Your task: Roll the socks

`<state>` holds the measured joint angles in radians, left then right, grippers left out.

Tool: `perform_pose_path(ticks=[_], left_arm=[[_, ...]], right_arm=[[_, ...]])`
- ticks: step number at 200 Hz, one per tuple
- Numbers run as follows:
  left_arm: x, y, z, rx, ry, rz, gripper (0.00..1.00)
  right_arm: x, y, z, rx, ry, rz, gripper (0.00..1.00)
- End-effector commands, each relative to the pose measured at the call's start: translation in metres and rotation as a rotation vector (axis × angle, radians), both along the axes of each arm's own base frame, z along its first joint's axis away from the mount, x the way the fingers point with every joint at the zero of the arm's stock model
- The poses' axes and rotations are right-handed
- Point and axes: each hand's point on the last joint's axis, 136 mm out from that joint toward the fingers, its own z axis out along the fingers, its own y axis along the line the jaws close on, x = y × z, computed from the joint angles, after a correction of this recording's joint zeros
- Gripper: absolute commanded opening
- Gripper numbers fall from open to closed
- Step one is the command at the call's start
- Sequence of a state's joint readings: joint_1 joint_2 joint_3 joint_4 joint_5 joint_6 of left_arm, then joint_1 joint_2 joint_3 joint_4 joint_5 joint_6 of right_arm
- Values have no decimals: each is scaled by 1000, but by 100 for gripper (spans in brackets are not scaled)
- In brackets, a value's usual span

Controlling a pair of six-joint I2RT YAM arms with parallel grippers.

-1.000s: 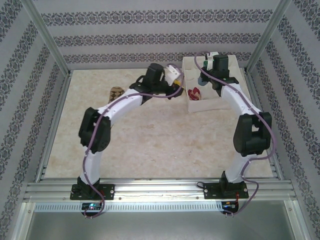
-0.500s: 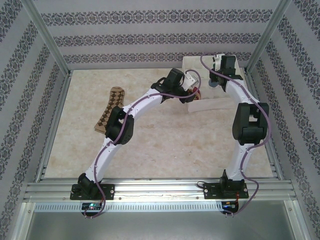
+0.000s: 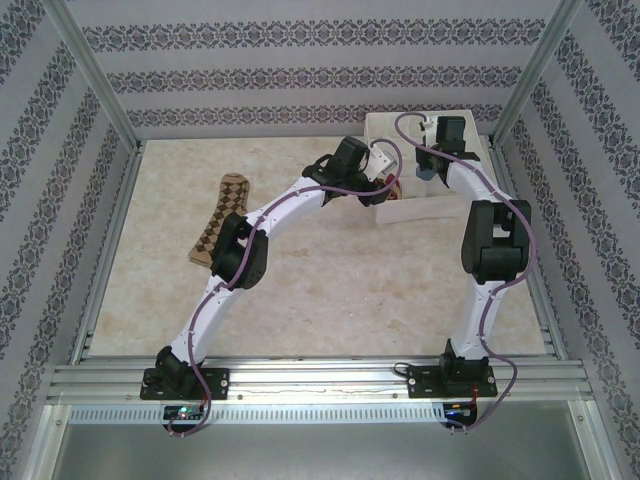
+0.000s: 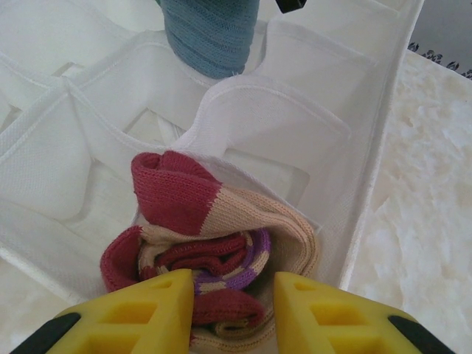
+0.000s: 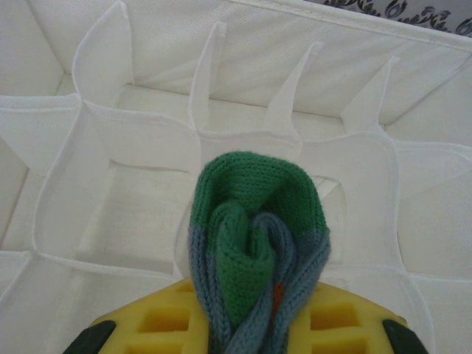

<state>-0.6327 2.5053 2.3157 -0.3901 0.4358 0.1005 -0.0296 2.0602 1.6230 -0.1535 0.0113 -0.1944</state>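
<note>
The left arm (image 3: 262,215) rises from its base at the near edge and stretches diagonally to the far right, elbow bent low over the tabletop (image 3: 300,290). Its wrist tips down at the near left corner of the white divided box (image 3: 420,208). There the left tool (image 4: 234,295) is clenched on the peach sock (image 4: 214,221). This sock is a loose roll with dark red folds, and it sits in the corner compartment against the box's outer wall. The yellow fingers (image 4: 158,310) press part of the roll from both sides.

The right arm (image 3: 495,245) stands more upright, its elbow high, and its forearm runs toward the far edge and slightly left over the box. The right tool (image 5: 251,317) grips the striped sock (image 5: 254,221). This sock is a tight green and blue roll, and it sticks out past the fingertips above the grid of compartments. The left wrist view shows its blue end hanging over a cell farther back.

The argyle sock (image 3: 218,218) lies flat and unrolled on the tabletop, just left of the left arm's elbow and well apart from the box.
</note>
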Motion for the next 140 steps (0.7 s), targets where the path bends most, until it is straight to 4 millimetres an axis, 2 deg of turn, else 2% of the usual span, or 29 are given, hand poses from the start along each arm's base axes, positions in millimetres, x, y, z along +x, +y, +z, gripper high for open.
perform_pose_path(ticks=[1, 28, 47, 69, 107, 140], left_arm=[[-2, 17, -33, 76, 99, 41, 34], [-3, 23, -39, 89, 127, 55, 33], [-4, 25, -41, 90, 136, 56, 33], [-3, 26, -41, 85, 138, 59, 33], [-2, 25, -39, 76, 137, 58, 33], [-3, 27, -41, 81, 144, 59, 33]], right_arm=[[-4, -18, -5, -41, 15, -27, 8], [-6, -23, -2, -81, 21, -8, 9], [-9, -22, -8, -104, 45, 23, 9], [-13, -11, -14, -105, 68, 76, 9], [-22, 23, -22, -104, 88, 204, 12], [-24, 28, -23, -128, 97, 224, 11]])
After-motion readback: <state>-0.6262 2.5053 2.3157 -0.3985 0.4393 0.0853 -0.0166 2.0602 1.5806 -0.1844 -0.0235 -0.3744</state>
